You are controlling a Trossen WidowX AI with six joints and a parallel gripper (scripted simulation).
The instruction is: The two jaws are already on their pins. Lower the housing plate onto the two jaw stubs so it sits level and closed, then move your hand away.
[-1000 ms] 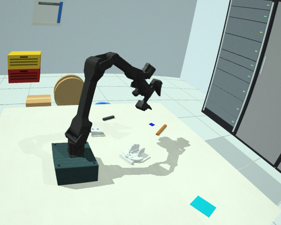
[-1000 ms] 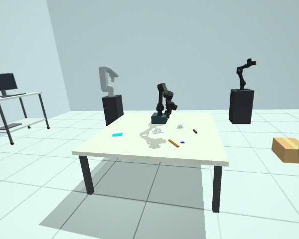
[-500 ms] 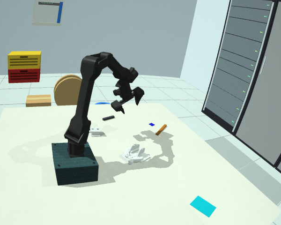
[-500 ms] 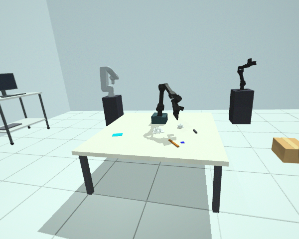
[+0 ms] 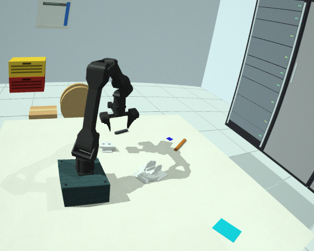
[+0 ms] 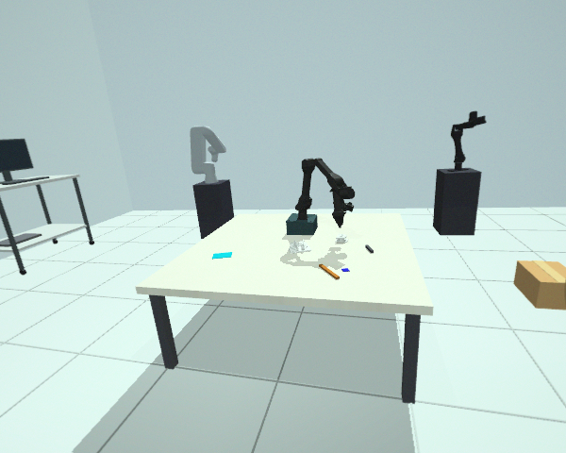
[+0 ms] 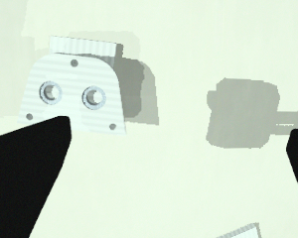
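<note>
The white housing plate (image 5: pixel 106 145) (image 6: pixel 341 237) (image 7: pixel 72 79) lies face up beyond the arm's base, with two large ringed holes and three small dark ones. A ribbed white strip (image 7: pixel 84 46) shows along one edge of it. The white jaw assembly (image 5: pixel 150 172) (image 6: pixel 299 247), with two upright jaws on a flat base, stands apart from the plate; whether the jaws sit fully on their pins is too small to tell. My gripper (image 5: pixel 119 129) (image 6: pixel 341 226) (image 7: pixel 183 134) is wide open and empty, pointing down above the table. In the wrist view, one finger overlaps the housing plate's lower edge.
A black bar (image 5: pixel 121 131) (image 6: pixel 369 248) lies beyond the housing plate. An orange bar (image 5: pixel 180 144) (image 6: pixel 329 271) lies near a blue patch (image 5: pixel 169 138) (image 6: pixel 345 269). A cyan patch (image 5: pixel 226 230) (image 6: pixel 222 255) and the arm's dark base box (image 5: pixel 83 195) (image 6: pixel 301 226) are on the table.
</note>
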